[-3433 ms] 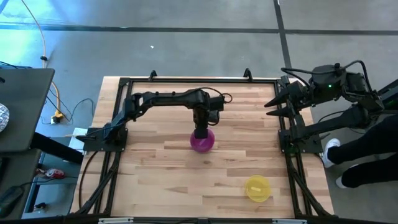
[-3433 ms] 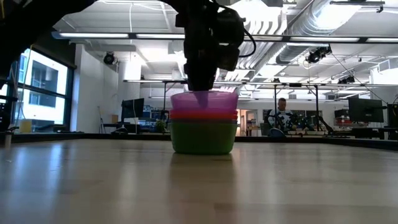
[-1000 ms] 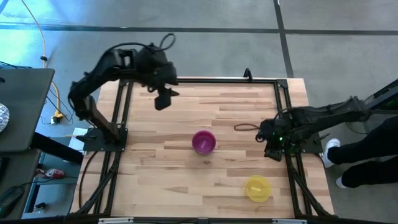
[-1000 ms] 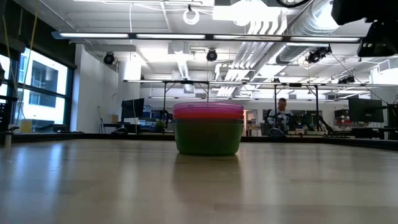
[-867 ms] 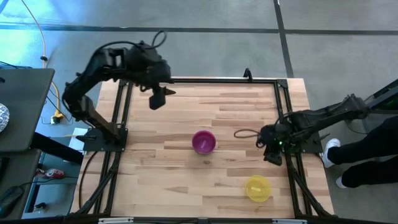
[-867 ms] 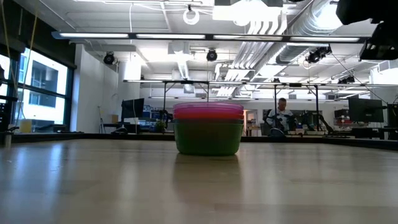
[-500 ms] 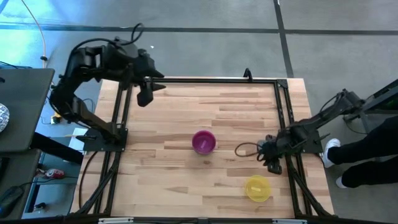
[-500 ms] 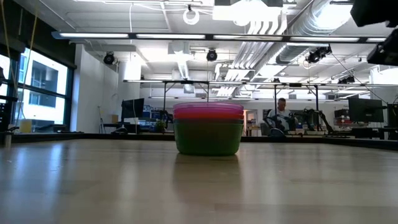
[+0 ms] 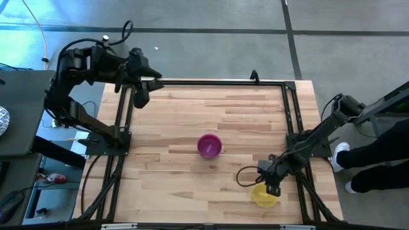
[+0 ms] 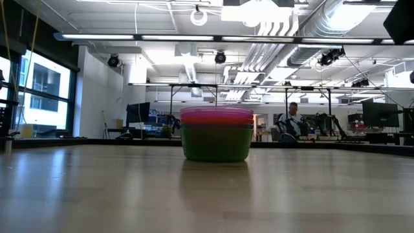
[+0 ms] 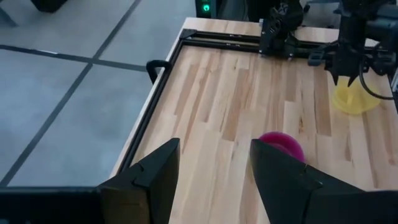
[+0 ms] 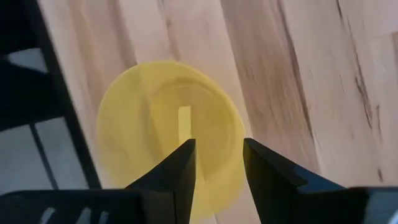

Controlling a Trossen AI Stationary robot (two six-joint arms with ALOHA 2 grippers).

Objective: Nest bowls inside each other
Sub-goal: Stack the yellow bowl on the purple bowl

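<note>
Stack of bowls (image 9: 209, 145) near table centre, mouths up, nested upright: green at the base, red and pink rims above in the low view, purple-pink on top from overhead. Round, no long axis.

Yellow bowl (image 9: 264, 194) alone near the right front of the table (image 9: 192, 115), mouth up, well apart from the stack.

Right gripper (image 9: 271, 188) just over the yellow bowl's rim, fingers apart, holding nothing. Left gripper (image 9: 140, 96) raised at the far left corner, fingers apart, empty.

Pale wood planks, black frame. Grey floor. Beyond: an open workshop, ceiling ducts, a seated person (image 10: 289, 122).
</note>
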